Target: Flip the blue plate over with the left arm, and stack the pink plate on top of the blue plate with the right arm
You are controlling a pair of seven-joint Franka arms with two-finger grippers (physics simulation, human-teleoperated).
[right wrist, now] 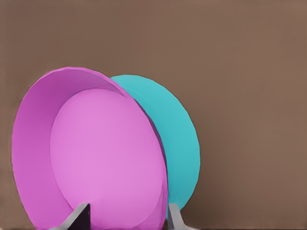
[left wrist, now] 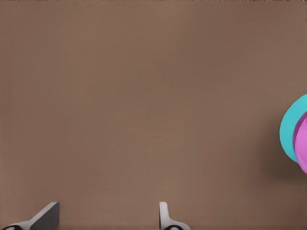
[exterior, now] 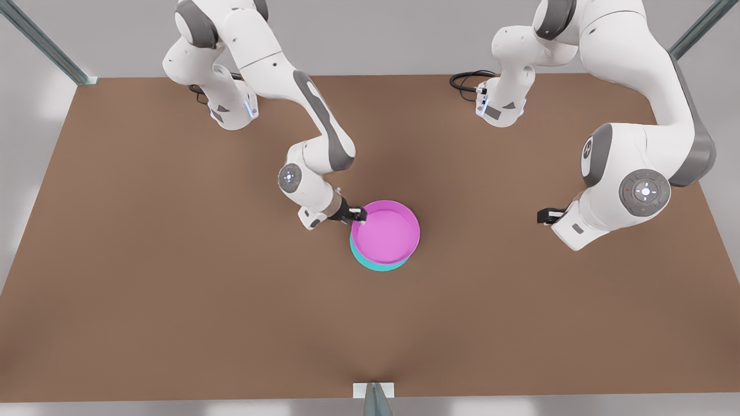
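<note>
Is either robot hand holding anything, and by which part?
Nothing is gripped: the right gripper, open, straddles the rim of the pink plate; the left gripper waits open.

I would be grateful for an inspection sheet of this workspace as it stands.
Surface: brown table, bare apart from the plates.
Job's things: pink plate rests open side up on blue plate, slightly offset.
Clutter: nothing seen.
Grippers: right gripper at the pink plate's rim, fingers straddling it; left gripper waits apart, open over bare table.
Cables: black cable looped by one arm base.
Surroundings: grey metal struts at the corners.
</note>
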